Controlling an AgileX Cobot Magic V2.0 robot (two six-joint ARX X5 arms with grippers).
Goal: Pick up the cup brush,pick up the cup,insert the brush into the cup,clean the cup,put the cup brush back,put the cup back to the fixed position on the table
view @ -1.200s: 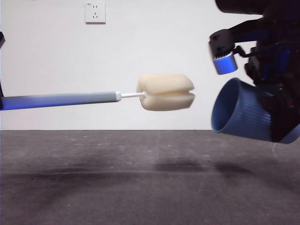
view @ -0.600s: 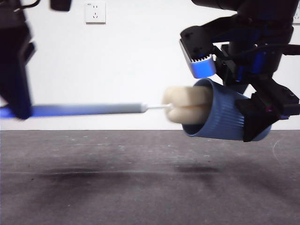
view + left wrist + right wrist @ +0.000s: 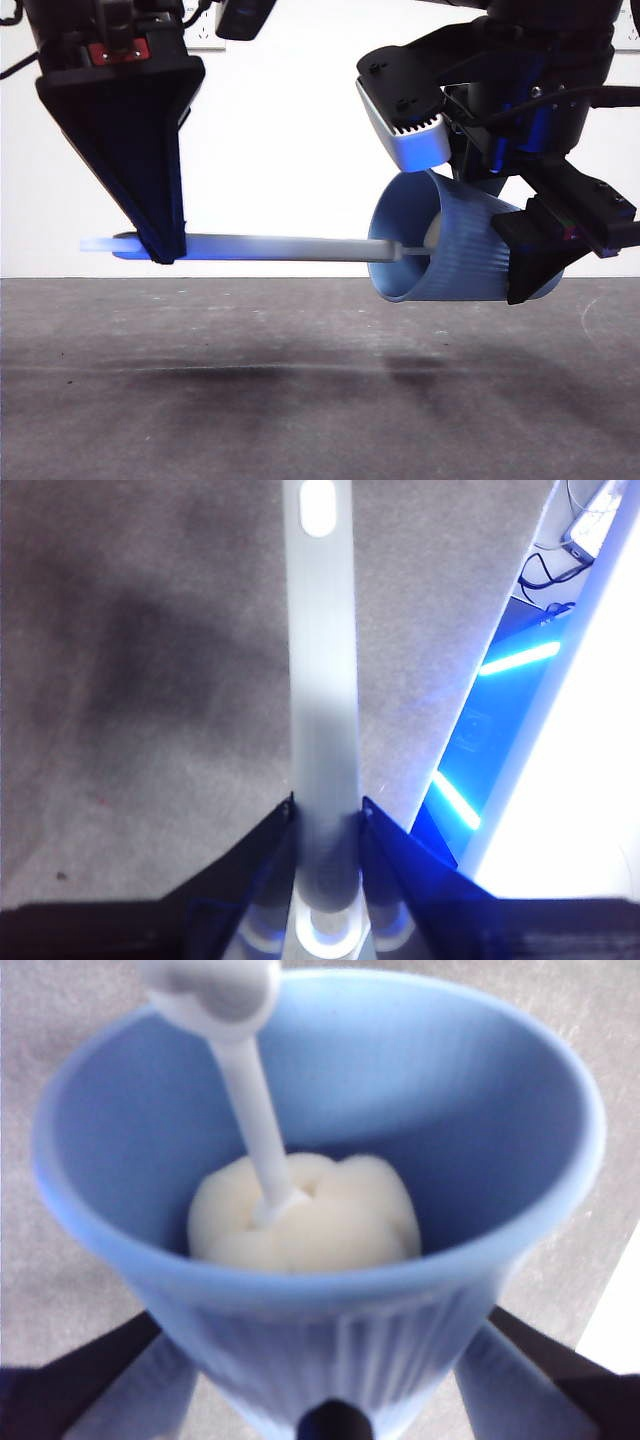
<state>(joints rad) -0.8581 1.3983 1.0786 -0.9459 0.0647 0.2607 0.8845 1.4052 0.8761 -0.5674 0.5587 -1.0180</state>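
Observation:
The cup brush lies level above the table, its grey handle clamped in my left gripper, which is shut on it. The blue ribbed cup is held on its side in the air, mouth toward the brush, with my right gripper shut around its base end. The cream sponge head sits deep inside the cup, only a sliver of it showing in the front view.
A white wall socket is partly hidden behind the left arm on the back wall. Shadows of both arms fall on the dark table under the cup and brush.
My left gripper has come in from the left, pushing the brush rightward. The sponge head went from the cup's mouth to deep inside. The cup shifted slightly left.

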